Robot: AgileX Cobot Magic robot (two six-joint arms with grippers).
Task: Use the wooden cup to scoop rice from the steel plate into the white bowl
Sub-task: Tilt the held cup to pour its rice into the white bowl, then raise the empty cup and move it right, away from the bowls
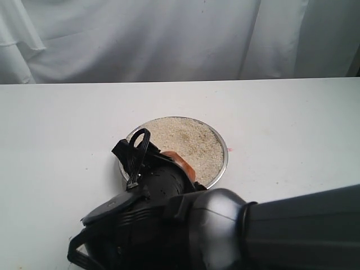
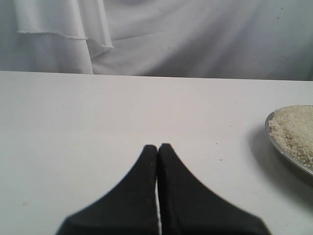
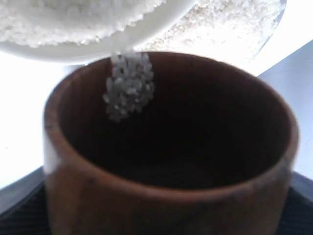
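At the white bowl (image 3: 68,51), right jaws wide, apparently around the wooden cup (image 3: 171,205); left jaws together, empty.

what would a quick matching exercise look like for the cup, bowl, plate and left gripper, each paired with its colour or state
Things:
1. wooden cup
2. white bowl
3. steel plate
4. left gripper

States:
A. shut, holding nothing
B. reddish-brown, a clump of rice at its lip
C. shiny silver, the widest dish, covered with grains
D. cream-white with a smooth rim, grains inside

Pairs: 1-B, 2-D, 3-C, 4-A
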